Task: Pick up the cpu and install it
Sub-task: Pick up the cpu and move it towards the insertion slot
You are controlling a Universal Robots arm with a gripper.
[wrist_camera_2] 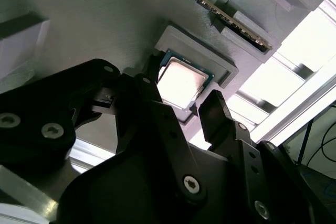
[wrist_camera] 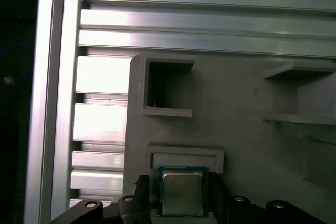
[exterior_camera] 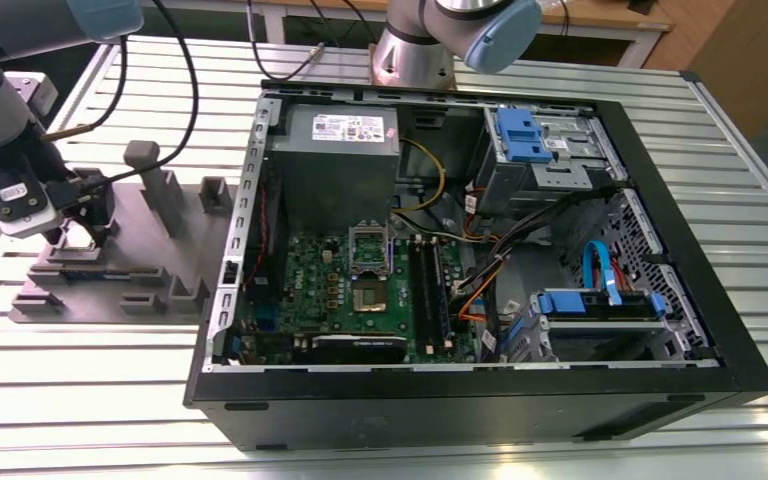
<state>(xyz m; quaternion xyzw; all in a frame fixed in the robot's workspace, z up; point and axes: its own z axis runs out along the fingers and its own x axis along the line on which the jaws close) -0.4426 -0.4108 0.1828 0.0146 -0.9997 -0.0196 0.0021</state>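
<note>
The cpu (wrist_camera_2: 181, 80) is a small square chip with a silvery top. It lies flat in a raised pocket of the grey fixture plate (exterior_camera: 144, 270), which sits at the exterior view's left, outside the computer case. My gripper (exterior_camera: 69, 240) hangs low over that plate. In both wrist views its black fingers (wrist_camera_2: 214, 109) stand one on each side of the cpu (wrist_camera: 181, 195), with a narrow gap to its edges. The gripper (wrist_camera: 179, 183) is open and holds nothing. The shiny socket frame (exterior_camera: 367, 268) sits on the green motherboard inside the case.
The open black computer case (exterior_camera: 491, 385) takes up the middle and right of the slatted metal table (exterior_camera: 77, 400). Grey posts (exterior_camera: 157, 195) stand up from the fixture plate next to the gripper. A second arm's base (exterior_camera: 418, 50) rises behind the case.
</note>
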